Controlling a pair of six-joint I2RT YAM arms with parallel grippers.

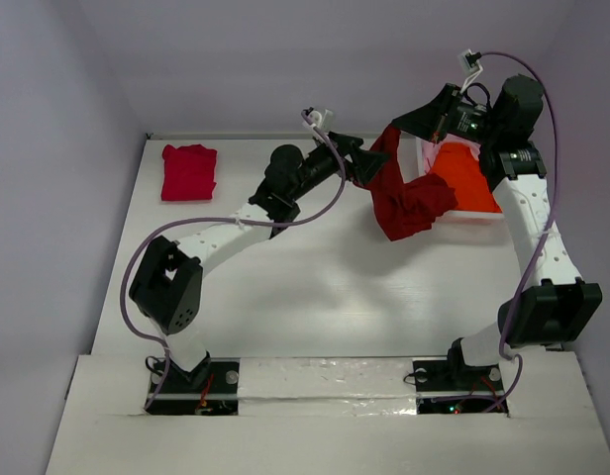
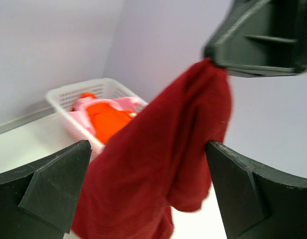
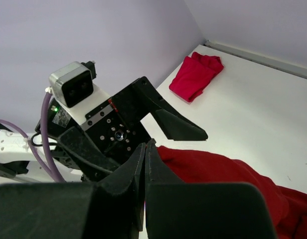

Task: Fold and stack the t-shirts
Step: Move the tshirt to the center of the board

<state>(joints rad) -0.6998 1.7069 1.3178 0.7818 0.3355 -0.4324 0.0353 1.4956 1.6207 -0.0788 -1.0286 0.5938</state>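
Four t-shirts: dark red t-shirt [image 1: 409, 203] pinched by right gripper [image 1: 394, 130]; crimson-pink t-shirt [image 1: 189, 171] far left; orange t-shirt [image 1: 461, 173], pale pink t-shirt [image 2: 81, 117] in one basket [image 2: 63, 94]; left gripper [image 2: 147, 145] wide open.

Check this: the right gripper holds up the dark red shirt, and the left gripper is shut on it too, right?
The right gripper holds up the dark red shirt, but the left gripper is wide open, not shut on it; the left wrist view shows this.
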